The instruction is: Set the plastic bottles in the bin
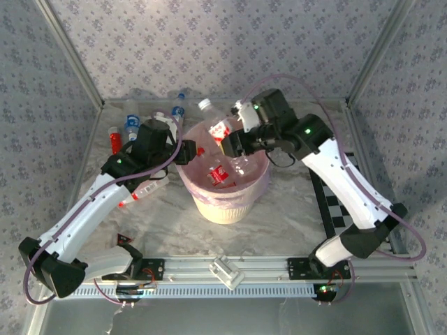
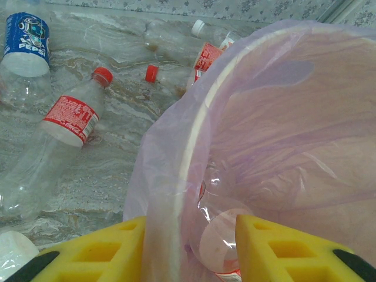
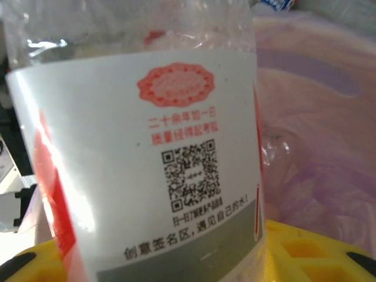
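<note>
One bin (image 1: 225, 206), lined with a pink bag, stands mid-table between the two arms. Eight bottles (image 2: 69, 117) can be counted: five on the table left of the bin, two inside it and one in the air.

Four of the five lie far left. The fifth lies nearer, under the left arm.

The left gripper (image 2: 191, 249) straddles the bin's left rim, one finger outside and one inside. Its jaws stand partly open with a gap to the rim, and they hold nothing. A binned bottle lies just beside the inner finger.

The right gripper (image 1: 232, 144) is clamped on the held bottle (image 3: 176, 147) at its label. It hangs over the bin's far side, cap pointing far-left.
</note>
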You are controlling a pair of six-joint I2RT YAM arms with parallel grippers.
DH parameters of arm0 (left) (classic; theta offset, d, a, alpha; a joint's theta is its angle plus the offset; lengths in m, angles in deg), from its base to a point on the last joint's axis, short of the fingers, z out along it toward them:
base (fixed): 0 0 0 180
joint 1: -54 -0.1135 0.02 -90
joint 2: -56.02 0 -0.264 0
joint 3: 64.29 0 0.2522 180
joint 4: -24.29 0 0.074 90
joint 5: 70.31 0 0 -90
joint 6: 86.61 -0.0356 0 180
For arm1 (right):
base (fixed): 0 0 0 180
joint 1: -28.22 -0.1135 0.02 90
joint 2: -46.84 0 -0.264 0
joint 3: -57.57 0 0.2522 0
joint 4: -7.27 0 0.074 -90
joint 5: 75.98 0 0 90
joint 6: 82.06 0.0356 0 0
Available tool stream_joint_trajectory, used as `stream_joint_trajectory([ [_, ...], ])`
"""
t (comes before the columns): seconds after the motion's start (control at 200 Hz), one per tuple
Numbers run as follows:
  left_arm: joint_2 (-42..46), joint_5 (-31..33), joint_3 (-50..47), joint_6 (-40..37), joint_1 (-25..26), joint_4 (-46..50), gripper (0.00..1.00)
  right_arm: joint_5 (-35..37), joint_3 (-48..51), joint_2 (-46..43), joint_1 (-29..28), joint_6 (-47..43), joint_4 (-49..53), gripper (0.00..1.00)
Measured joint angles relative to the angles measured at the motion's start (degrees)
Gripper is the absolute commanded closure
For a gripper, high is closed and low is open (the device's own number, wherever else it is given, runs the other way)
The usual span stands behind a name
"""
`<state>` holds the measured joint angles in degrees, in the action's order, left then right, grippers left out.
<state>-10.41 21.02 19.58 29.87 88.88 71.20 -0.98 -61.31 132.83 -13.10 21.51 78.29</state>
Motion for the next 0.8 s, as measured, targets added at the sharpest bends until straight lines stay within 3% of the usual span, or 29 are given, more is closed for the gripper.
stream_joint_trajectory([
  [0.175,0.0,0.0,-0.1,0.0,0.0,-0.2,0.59,0.2,7.0,-2.0,-1.7,0.7,-1.4,0.60],
  [0.375,0.0,0.2,-0.1,0.0,0.0,-0.3,0.58,1.0,13.0,-3.9,-1.9,2.1,-3.2,0.41],
  [0.63,-0.1,0.2,-0.1,0.0,0.0,-0.4,0.58,1.5,13.4,-4.2,-1.9,2.0,-3.6,0.16],
  [0.8,-0.2,0.2,-0.1,0.0,0.0,-0.4,0.58,2.5,11.6,-4.1,-1.7,1.0,-2.7,0.15],
])
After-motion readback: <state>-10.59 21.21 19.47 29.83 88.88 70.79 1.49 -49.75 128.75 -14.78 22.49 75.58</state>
